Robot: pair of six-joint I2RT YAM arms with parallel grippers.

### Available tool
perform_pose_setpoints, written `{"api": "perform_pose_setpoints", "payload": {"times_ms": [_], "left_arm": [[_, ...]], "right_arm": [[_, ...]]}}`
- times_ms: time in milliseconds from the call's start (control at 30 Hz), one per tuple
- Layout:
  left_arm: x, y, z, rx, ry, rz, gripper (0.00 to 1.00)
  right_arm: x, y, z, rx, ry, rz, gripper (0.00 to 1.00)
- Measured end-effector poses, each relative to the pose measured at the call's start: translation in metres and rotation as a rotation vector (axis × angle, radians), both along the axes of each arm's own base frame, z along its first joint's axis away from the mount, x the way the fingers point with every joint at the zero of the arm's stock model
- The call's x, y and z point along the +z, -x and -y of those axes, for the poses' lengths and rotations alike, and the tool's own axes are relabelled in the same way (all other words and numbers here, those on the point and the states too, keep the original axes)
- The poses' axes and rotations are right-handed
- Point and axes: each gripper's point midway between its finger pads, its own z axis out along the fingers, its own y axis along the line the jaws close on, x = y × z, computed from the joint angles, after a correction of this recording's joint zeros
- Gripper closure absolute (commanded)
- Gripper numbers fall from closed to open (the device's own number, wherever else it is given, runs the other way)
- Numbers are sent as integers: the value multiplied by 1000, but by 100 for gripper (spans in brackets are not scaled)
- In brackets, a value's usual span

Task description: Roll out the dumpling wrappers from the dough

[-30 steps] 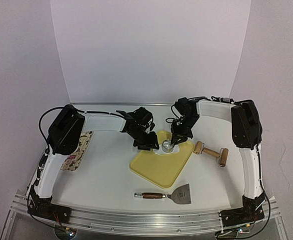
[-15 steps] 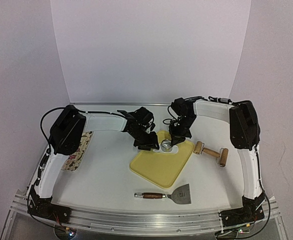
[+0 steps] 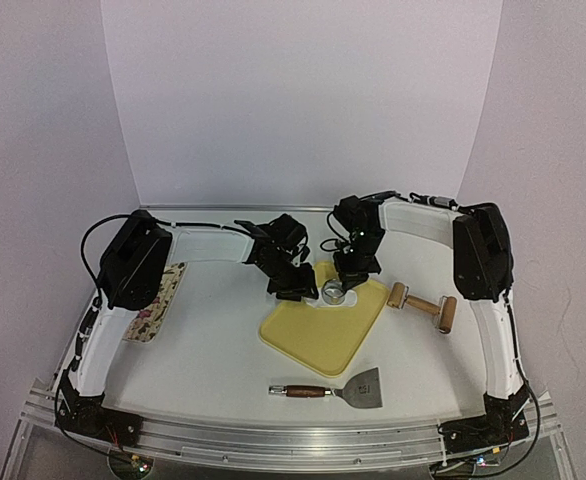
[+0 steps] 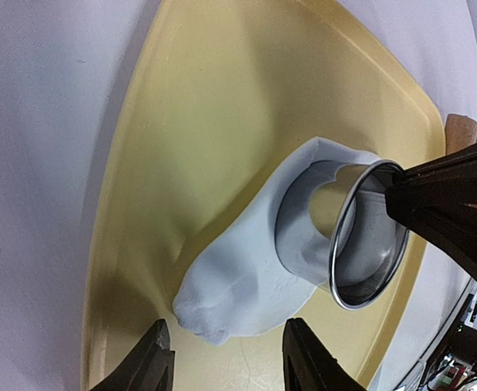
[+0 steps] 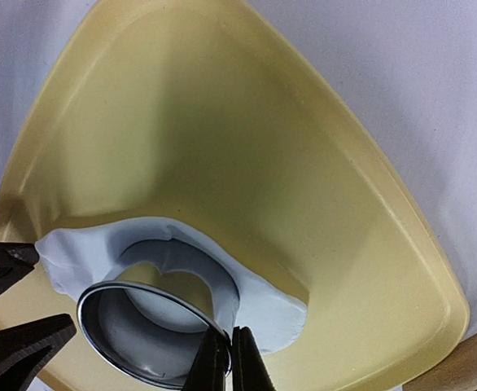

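Observation:
A flattened sheet of white dough (image 4: 247, 277) lies at the far corner of the yellow board (image 3: 318, 335). A shiny metal ring cutter (image 5: 141, 334) stands upright on the dough (image 5: 279, 305). My right gripper (image 5: 229, 338) is shut on the ring's rim (image 3: 333, 291). A pale round piece shows inside the ring; I cannot tell whether it is a cut dumpling wrapper. My left gripper (image 4: 226, 346) is open just short of the dough's thick end, its fingers (image 5: 10, 342) straddling it without touching.
A wooden rolling pin (image 3: 423, 303) lies right of the board. A scraper with a wooden handle (image 3: 338, 389) rests near the front edge. A patterned packet (image 3: 158, 300) lies by the left arm. The white back wall stands behind.
The right gripper has closed on the ring's rim and its arm has shifted slightly left. The left gripper has stayed where it was, open.

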Motion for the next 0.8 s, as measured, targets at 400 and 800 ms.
{"api": "perform_pose_setpoints", "payload": {"times_ms": [400,800], "left_arm": [[-3,-10,10,3,36,31,70],[-10,-18,15,16,76,88,100]], "right_arm": [[-1,0,0,21,38,7,100],[-1,0,0,18,52,13,100]]}}
